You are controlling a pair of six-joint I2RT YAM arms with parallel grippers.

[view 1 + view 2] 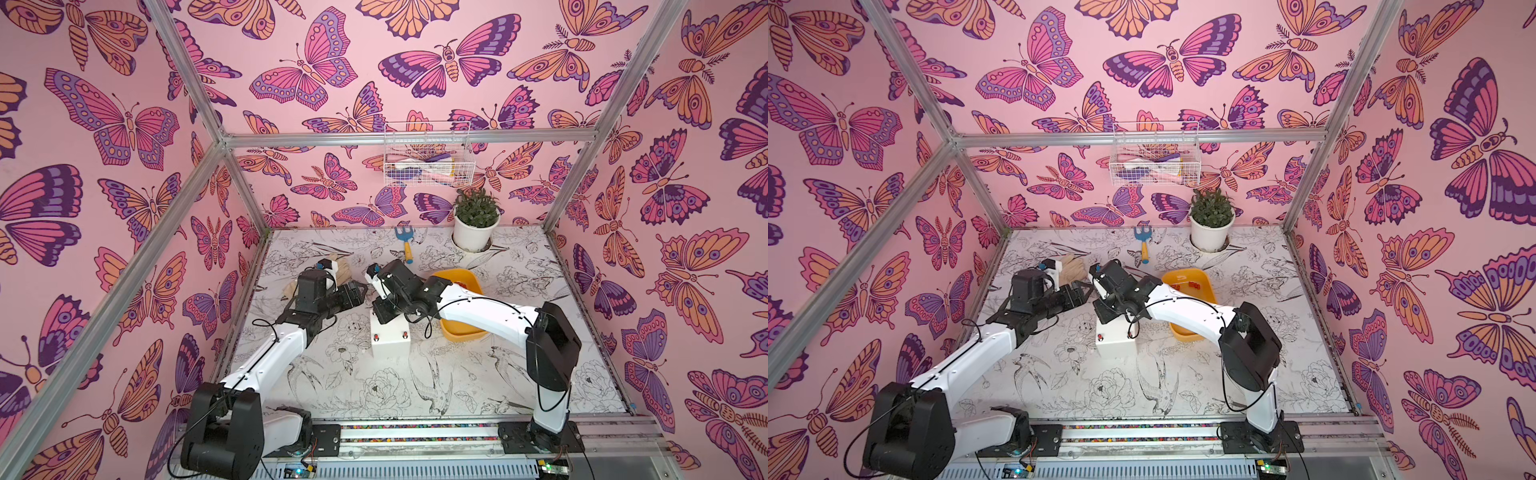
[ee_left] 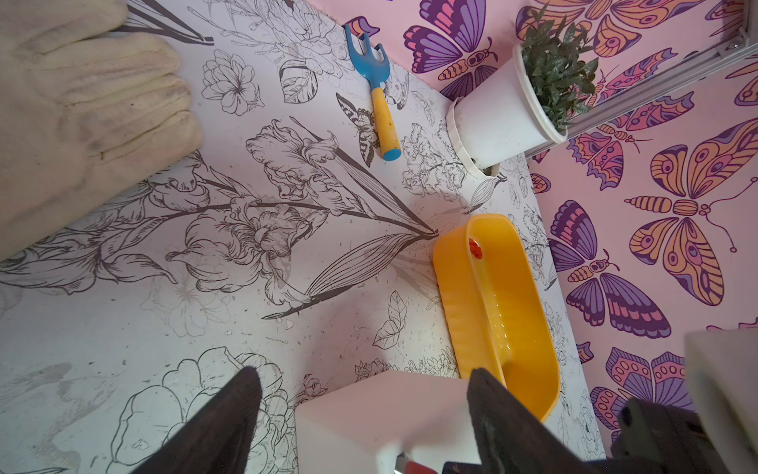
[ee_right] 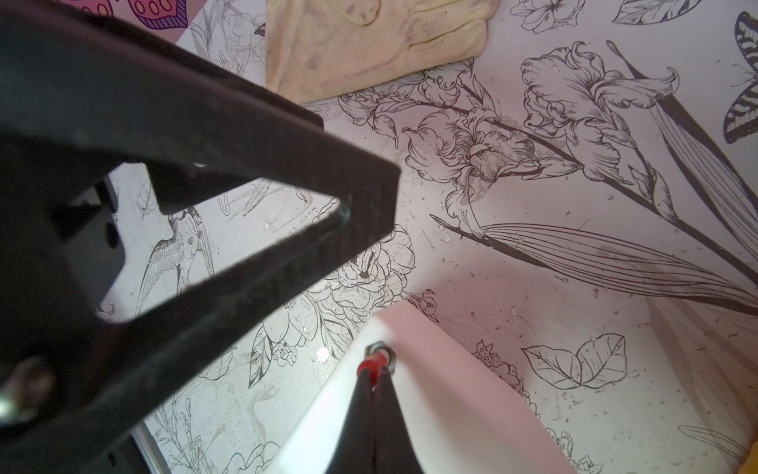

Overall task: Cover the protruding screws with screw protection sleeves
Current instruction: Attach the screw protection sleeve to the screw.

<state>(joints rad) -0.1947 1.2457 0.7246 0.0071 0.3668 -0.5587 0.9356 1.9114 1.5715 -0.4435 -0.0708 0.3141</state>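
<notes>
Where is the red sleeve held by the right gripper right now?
In the right wrist view, the red sleeve is pinched in the shut right gripper, its tip at the hex nut on a corner of the white box.

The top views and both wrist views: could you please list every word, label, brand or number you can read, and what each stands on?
None can be read. The white box, yellow tray and rake show no print; whatever lies in the wire basket is too small to tell.
</notes>
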